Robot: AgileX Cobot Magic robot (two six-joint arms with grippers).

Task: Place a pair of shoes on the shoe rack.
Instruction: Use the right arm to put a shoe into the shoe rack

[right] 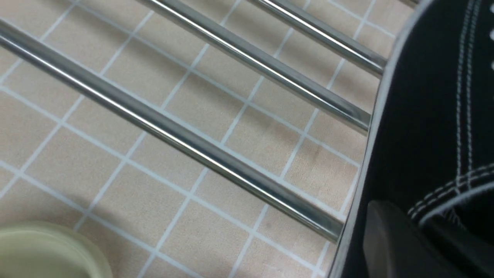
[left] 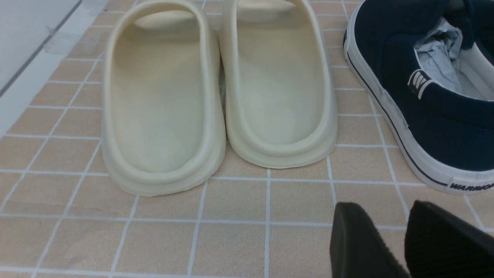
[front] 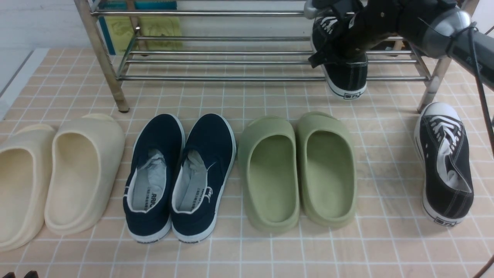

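One black sneaker (front: 345, 79) (right: 424, 116) lies on the lower bars of the shoe rack (front: 231, 77) (right: 173, 135) at its right end, its heel hanging out over the front bar. My right gripper (front: 339, 42) (right: 424, 239) reaches down onto it from the right. One finger (right: 386, 239) presses the outside of the canvas wall, and the stitched collar runs in between the jaws. The other black sneaker (front: 445, 162) stands on the tiled floor at the right, in front of the rack's leg. My left gripper (left: 389, 231) (front: 19, 275) hovers low over the floor near the front left, holding nothing.
In a row before the rack stand cream clogs (front: 58, 173) (left: 216, 88), navy slip-ons (front: 179, 173) (left: 424, 96) and green clogs (front: 297, 170) (right: 38, 251). The rack's right leg (front: 434, 83) stands between the two sneakers. A blue and yellow box (front: 142, 23) leans behind the rack.
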